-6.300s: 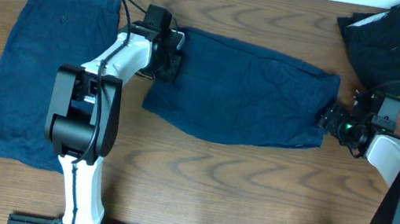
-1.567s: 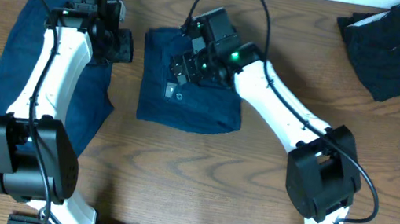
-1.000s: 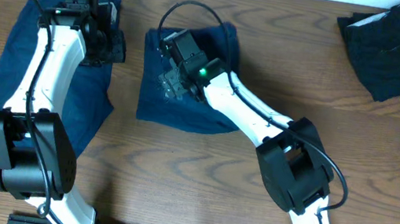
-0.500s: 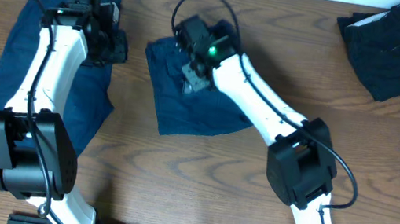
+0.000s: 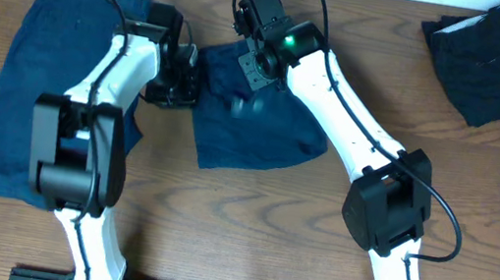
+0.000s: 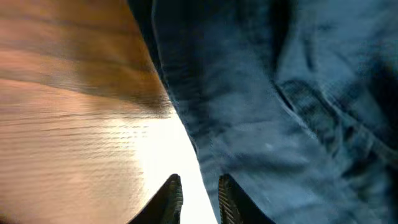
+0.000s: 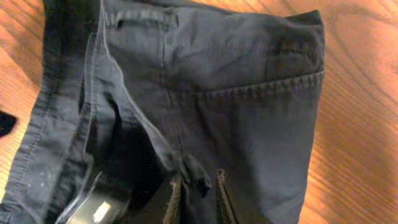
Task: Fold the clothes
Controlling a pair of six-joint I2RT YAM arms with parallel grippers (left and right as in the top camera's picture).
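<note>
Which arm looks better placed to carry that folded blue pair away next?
Right, probably. The right gripper pinches a ridge on the folded navy shorts, so it can drag or lift them. The left gripper sits at their edge, partly over the wooden table, with no clear hold.

The left arm [image 5: 123, 61] and right arm [image 5: 336, 93] are wearing smooth white shells between chunky black joints, with thin black cables [image 5: 325, 7] looping off them. A green light [image 5: 290, 40] is glowing on the right one, and slim dark fingers [image 6: 169, 202] are tipping both.
</note>
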